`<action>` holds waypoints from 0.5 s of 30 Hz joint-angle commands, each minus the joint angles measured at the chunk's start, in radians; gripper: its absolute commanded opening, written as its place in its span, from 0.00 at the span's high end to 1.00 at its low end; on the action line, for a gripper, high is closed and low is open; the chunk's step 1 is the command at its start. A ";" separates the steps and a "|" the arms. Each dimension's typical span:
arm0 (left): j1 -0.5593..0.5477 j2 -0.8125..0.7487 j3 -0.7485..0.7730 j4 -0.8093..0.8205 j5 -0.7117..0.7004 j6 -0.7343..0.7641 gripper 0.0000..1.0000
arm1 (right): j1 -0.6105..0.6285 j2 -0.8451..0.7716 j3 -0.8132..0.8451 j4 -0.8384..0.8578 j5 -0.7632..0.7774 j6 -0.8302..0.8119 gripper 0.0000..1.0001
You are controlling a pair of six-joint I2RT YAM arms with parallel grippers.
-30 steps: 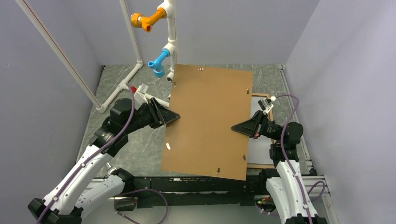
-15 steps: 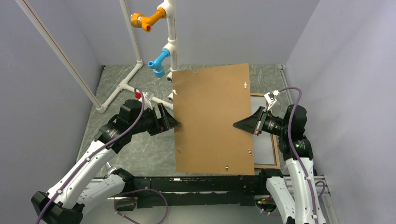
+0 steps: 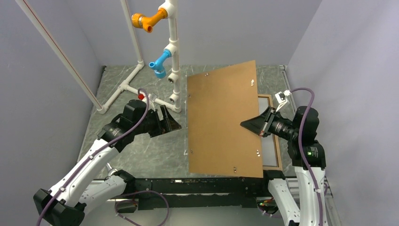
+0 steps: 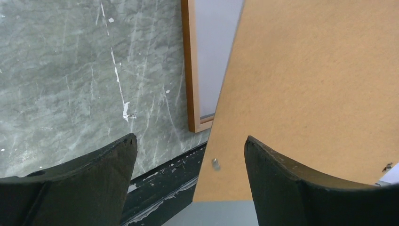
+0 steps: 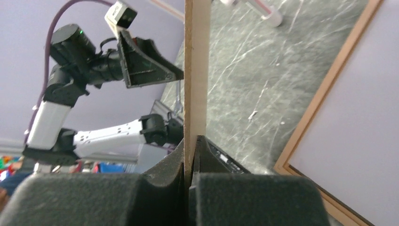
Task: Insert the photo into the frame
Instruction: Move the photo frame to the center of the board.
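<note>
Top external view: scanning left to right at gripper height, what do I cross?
Left gripper, jaws open and clear of the board → brown backing board, lifted and tilted → right gripper, jaws shut on the board → frame, only its right strip showing past the board.

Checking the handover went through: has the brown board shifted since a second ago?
Yes. The board, pinched by the right end effector, has swung right, so its left edge now sits clear of the white pipe stand.

Grey marbled table [image 3: 150, 150], wooden frame [image 4: 187, 66], pipe stand [image 3: 123, 87]
</note>
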 commanded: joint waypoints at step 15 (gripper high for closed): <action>-0.103 0.147 0.029 0.051 -0.045 0.014 0.18 | -0.003 -0.040 0.258 -0.193 0.399 -0.127 1.00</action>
